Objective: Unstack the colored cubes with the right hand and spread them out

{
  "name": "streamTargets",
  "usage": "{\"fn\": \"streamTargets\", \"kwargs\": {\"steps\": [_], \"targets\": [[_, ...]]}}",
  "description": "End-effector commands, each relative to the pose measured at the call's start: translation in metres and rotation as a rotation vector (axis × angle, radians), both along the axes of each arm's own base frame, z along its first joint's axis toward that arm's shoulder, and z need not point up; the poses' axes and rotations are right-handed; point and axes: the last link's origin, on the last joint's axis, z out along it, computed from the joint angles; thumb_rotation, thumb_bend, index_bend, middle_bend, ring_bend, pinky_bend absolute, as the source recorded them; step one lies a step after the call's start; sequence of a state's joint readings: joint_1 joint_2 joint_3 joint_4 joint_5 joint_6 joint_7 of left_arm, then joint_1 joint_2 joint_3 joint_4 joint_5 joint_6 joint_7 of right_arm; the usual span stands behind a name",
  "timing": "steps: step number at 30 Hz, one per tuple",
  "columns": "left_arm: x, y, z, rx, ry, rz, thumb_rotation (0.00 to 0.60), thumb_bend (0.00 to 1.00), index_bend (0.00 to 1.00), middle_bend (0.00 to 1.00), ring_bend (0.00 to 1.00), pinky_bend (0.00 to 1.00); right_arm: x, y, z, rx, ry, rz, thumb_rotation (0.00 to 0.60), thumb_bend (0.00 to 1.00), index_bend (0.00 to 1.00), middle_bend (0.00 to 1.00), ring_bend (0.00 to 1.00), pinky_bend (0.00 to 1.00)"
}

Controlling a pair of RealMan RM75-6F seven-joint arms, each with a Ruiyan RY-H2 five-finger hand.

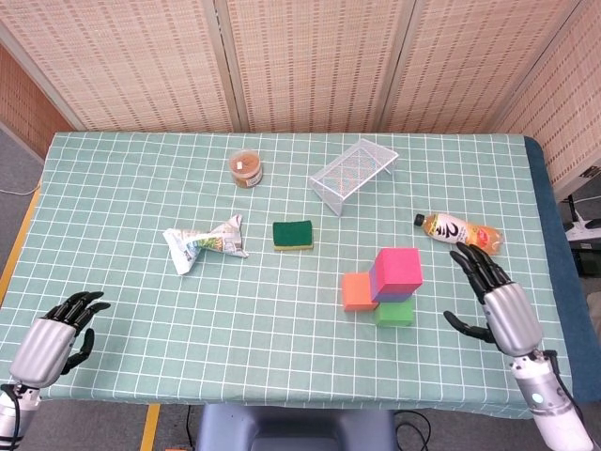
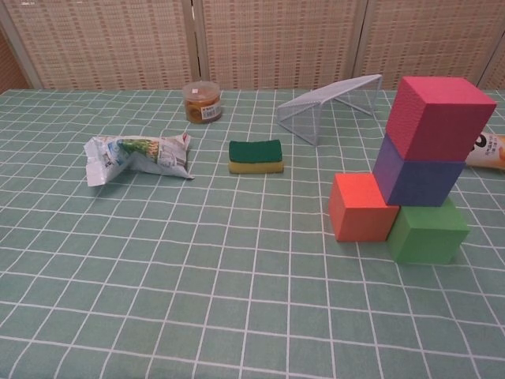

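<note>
A pink cube (image 1: 398, 265) (image 2: 439, 117) tops a stack, with a purple cube (image 2: 415, 179) under it and a green cube (image 1: 394, 313) (image 2: 427, 231) at the bottom. An orange cube (image 1: 357, 291) (image 2: 360, 207) sits on the cloth, touching the stack's left side. My right hand (image 1: 498, 299) hovers open to the right of the stack, fingers spread, holding nothing. My left hand (image 1: 54, 336) rests open near the table's front left corner. The chest view shows neither hand.
A drink bottle (image 1: 460, 232) lies just beyond the right hand. A wire rack (image 1: 353, 171), a green sponge (image 1: 293, 234), a crumpled snack bag (image 1: 203, 243) and a small jar (image 1: 246, 168) sit farther back on the green checked tablecloth (image 1: 141, 188).
</note>
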State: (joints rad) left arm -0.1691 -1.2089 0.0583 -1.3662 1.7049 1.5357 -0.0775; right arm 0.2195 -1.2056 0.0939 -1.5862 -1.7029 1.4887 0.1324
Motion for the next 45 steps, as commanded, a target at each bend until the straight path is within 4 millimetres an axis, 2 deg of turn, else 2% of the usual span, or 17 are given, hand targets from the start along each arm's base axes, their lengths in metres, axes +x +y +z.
{"fn": "streamTargets", "kwargs": {"steps": [1, 4, 10, 14, 16, 19, 20, 22, 25, 28, 30, 33, 36, 39, 42, 45], "targets": [[0.000, 0.000, 0.000, -0.006, 0.000, 0.002, 0.600, 0.67, 0.27, 0.19, 0.17, 0.43, 0.029, -0.026, -0.014, 0.042, 0.023, -0.004, 0.600, 0.11, 0.03, 0.01, 0.00, 0.22], [0.001, -0.001, 0.001, -0.007, 0.003, -0.002, 0.600, 0.67, 0.27, 0.19, 0.17, 0.43, 0.045, -0.038, -0.025, 0.083, 0.042, -0.015, 0.600, 0.11, 0.03, 0.01, 0.00, 0.22], [0.001, -0.002, 0.002, -0.007, -0.003, -0.002, 0.600, 0.67, 0.27, 0.19, 0.17, 0.43, 0.067, -0.053, -0.042, 0.134, 0.076, -0.053, 0.600, 0.11, 0.03, 0.01, 0.00, 0.22], [0.001, -0.002, 0.003, -0.003, -0.007, -0.001, 0.600, 0.67, 0.27, 0.19, 0.17, 0.43, 0.072, -0.058, -0.050, 0.141, 0.087, -0.079, 0.600, 0.11, 0.10, 0.02, 0.02, 0.24], [0.001, -0.002, 0.004, -0.001, -0.009, -0.001, 0.600, 0.67, 0.27, 0.19, 0.17, 0.43, 0.073, -0.059, -0.053, 0.130, 0.097, -0.079, 0.600, 0.11, 0.20, 0.13, 0.12, 0.34], [0.000, -0.001, 0.005, 0.001, -0.011, 0.002, 0.600, 0.67, 0.27, 0.19, 0.17, 0.43, 0.071, -0.058, -0.056, 0.113, 0.120, -0.075, 0.600, 0.11, 0.39, 0.37, 0.35, 0.54], [0.000, -0.001, 0.005, 0.002, -0.012, 0.002, 0.600, 0.67, 0.27, 0.19, 0.17, 0.43, 0.070, -0.058, -0.056, 0.103, 0.127, -0.073, 0.600, 0.11, 0.45, 0.42, 0.43, 0.61], [0.000, -0.001, 0.005, 0.001, -0.013, 0.002, 0.600, 0.67, 0.28, 0.19, 0.17, 0.43, 0.070, -0.058, -0.056, 0.078, 0.131, -0.063, 0.600, 0.11, 0.53, 0.49, 0.51, 0.67], [0.000, -0.002, 0.005, 0.000, -0.012, 0.000, 0.600, 0.67, 0.28, 0.19, 0.17, 0.43, 0.070, -0.056, -0.049, -0.001, 0.118, -0.026, 0.600, 0.11, 0.59, 0.53, 0.55, 0.71], [0.000, -0.002, 0.004, -0.003, -0.010, -0.001, 0.600, 0.67, 0.28, 0.19, 0.17, 0.43, 0.066, -0.050, -0.038, -0.111, 0.090, 0.022, 0.600, 0.11, 0.60, 0.53, 0.55, 0.71], [0.000, -0.002, 0.004, -0.005, -0.008, 0.000, 0.600, 0.67, 0.28, 0.19, 0.17, 0.43, 0.058, -0.043, -0.028, -0.181, 0.088, 0.035, 0.600, 0.11, 0.60, 0.53, 0.55, 0.71], [0.001, -0.002, 0.003, -0.005, -0.010, -0.002, 0.600, 0.67, 0.28, 0.19, 0.17, 0.43, 0.034, -0.029, -0.015, -0.223, 0.132, -0.013, 0.600, 0.11, 0.59, 0.53, 0.55, 0.71], [0.001, -0.002, 0.003, -0.006, -0.009, -0.001, 0.600, 0.67, 0.28, 0.19, 0.17, 0.43, -0.001, -0.013, -0.006, -0.184, 0.248, -0.139, 0.600, 0.11, 0.58, 0.53, 0.55, 0.71], [0.001, -0.002, 0.002, -0.009, -0.004, 0.001, 0.600, 0.67, 0.28, 0.19, 0.17, 0.43, -0.035, 0.002, 0.002, -0.112, 0.394, -0.300, 0.600, 0.11, 0.55, 0.53, 0.50, 0.69], [0.002, -0.002, 0.000, -0.016, 0.003, 0.002, 0.600, 0.67, 0.28, 0.19, 0.17, 0.43, -0.056, 0.011, 0.006, -0.036, 0.472, -0.405, 0.600, 0.11, 0.46, 0.48, 0.42, 0.62], [0.002, -0.001, -0.001, -0.021, 0.008, 0.002, 0.600, 0.67, 0.28, 0.19, 0.17, 0.43, -0.068, 0.012, 0.007, 0.015, 0.457, -0.448, 0.600, 0.11, 0.34, 0.37, 0.31, 0.52]]}}
